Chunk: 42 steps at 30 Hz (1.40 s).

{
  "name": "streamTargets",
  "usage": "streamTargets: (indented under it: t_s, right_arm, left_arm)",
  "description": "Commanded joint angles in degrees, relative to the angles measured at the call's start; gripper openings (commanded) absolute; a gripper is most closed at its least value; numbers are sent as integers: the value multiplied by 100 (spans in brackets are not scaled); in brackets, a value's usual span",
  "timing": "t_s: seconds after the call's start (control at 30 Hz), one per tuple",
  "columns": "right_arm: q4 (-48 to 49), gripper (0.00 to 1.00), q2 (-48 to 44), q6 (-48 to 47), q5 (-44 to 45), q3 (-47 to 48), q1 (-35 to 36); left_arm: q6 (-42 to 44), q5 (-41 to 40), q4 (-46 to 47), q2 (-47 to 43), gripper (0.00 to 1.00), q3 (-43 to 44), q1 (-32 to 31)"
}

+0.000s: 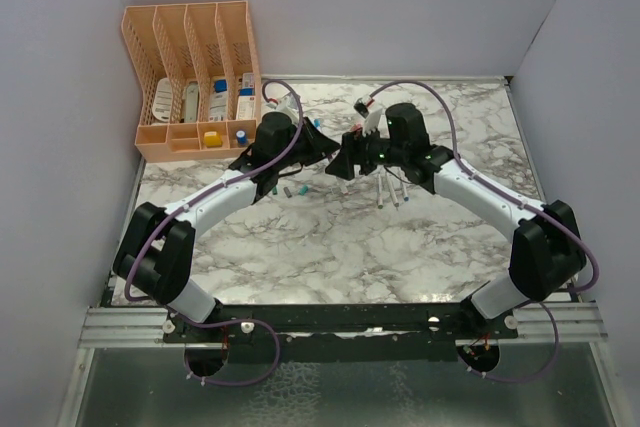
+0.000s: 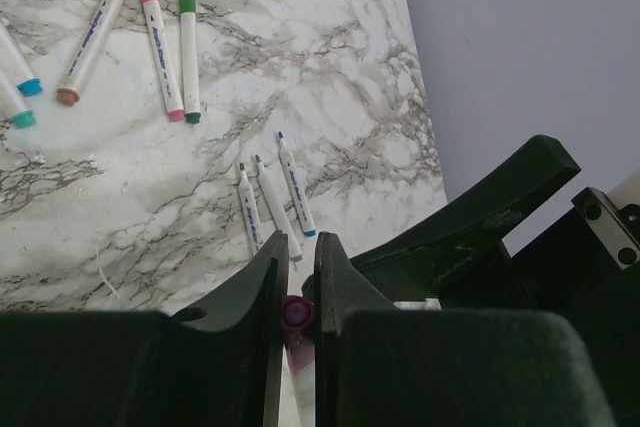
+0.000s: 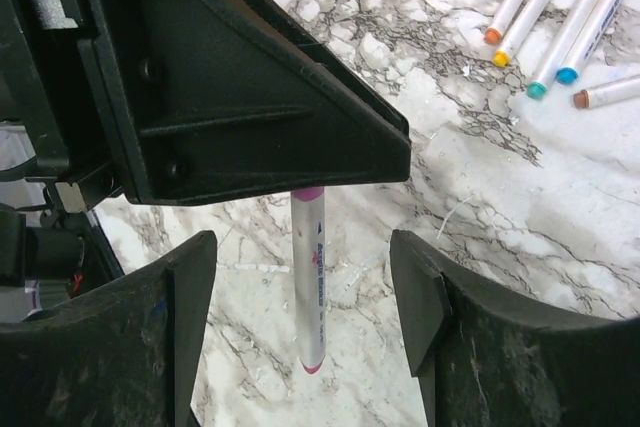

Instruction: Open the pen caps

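A: We note the left tool [image 2: 299, 265] pinched shut on the purple cap [image 2: 296, 313], with the pen [image 3: 311, 307] hanging under it, over the table [image 3: 560, 197].

B: The right tool [image 3: 300, 257] gapes, fingers either side of the barrel, not touching. We'd close squarely, then pull straight along the pen.

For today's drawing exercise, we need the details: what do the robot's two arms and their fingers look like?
The left arm and right arm each have white links between bulky black joints, with a thin purple cable looping alongside. The fingers are matte black, broad and wedge-shaped.
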Motion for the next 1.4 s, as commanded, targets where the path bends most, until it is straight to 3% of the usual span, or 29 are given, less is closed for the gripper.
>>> streamTargets:
  t_s: [0.0, 0.1, 0.23, 0.4, 0.6, 0.77, 0.97, 1.17, 1.37]
  right_arm:
    - [23, 69, 120, -42, -22, 174, 63]
    - [36, 63, 190, -40, -50, 203, 75]
    - [23, 45, 294, -50, -86, 259, 98]
    - [-6, 2, 316, -44, -56, 290, 108]
    - [-151, 1, 12, -62, 110, -59, 108]
    - [-205, 1, -539, -1, 104, -929, 108]
    - [-321, 1, -1198, 49, 306, -1710, 107]
    - [-846, 1, -1130, 94, 1733, -1373, 108]
    - [-1226, 1, -318, 2, 2755, -446, 95]
  left_arm:
    - [3, 70, 22, -59, 0, 139, -48]
    - [-16, 76, 39, -37, 0, 193, -70]
    - [-28, 70, 49, 3, 0, 280, -96]
    - [-21, 50, 40, 47, 0, 345, -106]
    - [109, -468, -281, 78, 0, 604, 79]
    - [92, -519, -484, 455, 0, 1263, 626]
    - [254, -545, -736, 867, 0, 1833, 769]
    - [599, -494, -1455, 868, 0, 1546, 682]
    - [1194, -1148, -2358, 676, 0, 893, 576]
